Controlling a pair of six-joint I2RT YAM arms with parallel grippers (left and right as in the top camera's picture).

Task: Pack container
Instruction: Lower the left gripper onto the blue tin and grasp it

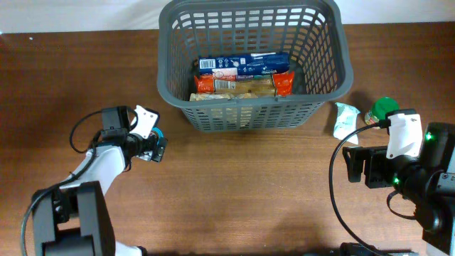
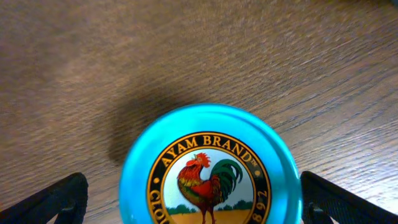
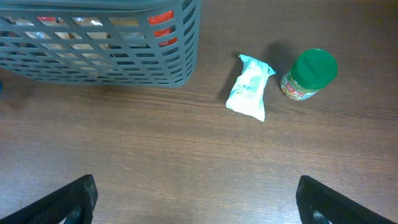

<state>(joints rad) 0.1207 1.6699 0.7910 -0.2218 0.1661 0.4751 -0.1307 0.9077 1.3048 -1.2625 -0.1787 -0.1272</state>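
The dark grey basket (image 1: 323,53) stands at the back centre and holds a blue packet (image 1: 245,65) and orange-red snack packets (image 1: 242,85); its corner shows in the right wrist view (image 3: 180,56). My left gripper (image 1: 155,144) is open, its fingers on either side of a turquoise can with a rooster label (image 2: 208,168), with a small gap showing only on the left side. The can stands on the table. My right gripper (image 3: 196,205) is open and empty above bare wood, in front of a pale green sachet (image 3: 250,93) and a green-lidded jar (image 3: 310,73).
The sachet (image 1: 345,118) and the jar (image 1: 382,109) lie right of the basket, just behind my right arm. The wooden table (image 1: 234,192) stretches between the two arms. A white wall edge runs along the back.
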